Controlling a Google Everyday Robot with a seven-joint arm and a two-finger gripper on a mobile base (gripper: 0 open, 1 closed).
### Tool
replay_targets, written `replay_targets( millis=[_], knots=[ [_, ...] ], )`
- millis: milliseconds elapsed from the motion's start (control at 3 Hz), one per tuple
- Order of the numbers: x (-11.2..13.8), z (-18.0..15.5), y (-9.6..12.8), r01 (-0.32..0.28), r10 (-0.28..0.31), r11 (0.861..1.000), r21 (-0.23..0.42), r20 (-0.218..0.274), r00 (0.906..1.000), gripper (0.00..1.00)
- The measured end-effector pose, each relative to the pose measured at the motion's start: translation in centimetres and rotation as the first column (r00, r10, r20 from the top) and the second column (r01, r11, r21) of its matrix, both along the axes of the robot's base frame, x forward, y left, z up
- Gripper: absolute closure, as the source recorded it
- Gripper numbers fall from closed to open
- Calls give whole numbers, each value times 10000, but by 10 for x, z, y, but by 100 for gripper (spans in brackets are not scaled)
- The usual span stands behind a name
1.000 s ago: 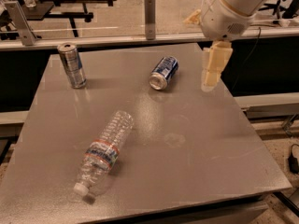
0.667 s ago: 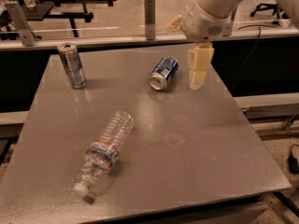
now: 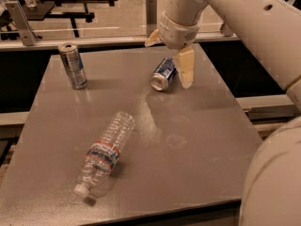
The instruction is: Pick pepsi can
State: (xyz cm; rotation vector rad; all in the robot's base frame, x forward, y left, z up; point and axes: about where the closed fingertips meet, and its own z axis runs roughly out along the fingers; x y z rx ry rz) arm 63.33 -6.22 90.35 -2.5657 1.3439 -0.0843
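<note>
Pepsi can [image 3: 163,73] lies on grey table [image 3: 197,126]; tool [image 3: 168,62], jaws apart, hovers close by.

The pepsi can [image 3: 163,73] is dark blue with white markings and a silver rim. Just over it, at the table's far side, the gripper [image 3: 167,64] has cream-yellow fingers [image 3: 185,69] set wide apart on a white arm [image 3: 244,18]. The table [image 3: 197,126] is dull grey with pale smudges. The tall can [image 3: 73,66] is silver-grey. The bottle [image 3: 103,152] is clear, with a blue, red and white label and a white cap.
</note>
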Motion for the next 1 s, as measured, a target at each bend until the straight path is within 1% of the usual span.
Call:
replay_targets(
  millis=[333,667,1000],
  knots=[
    [22,-21,-4,-999,999,9925,-705,-34,9950,0],
    [31,-33,-6,-1634,1627,9818,-970,-152,9866,0],
    [36,-42,-6,-2415,2393,9629,-1205,-326,9704,0]
  ],
)
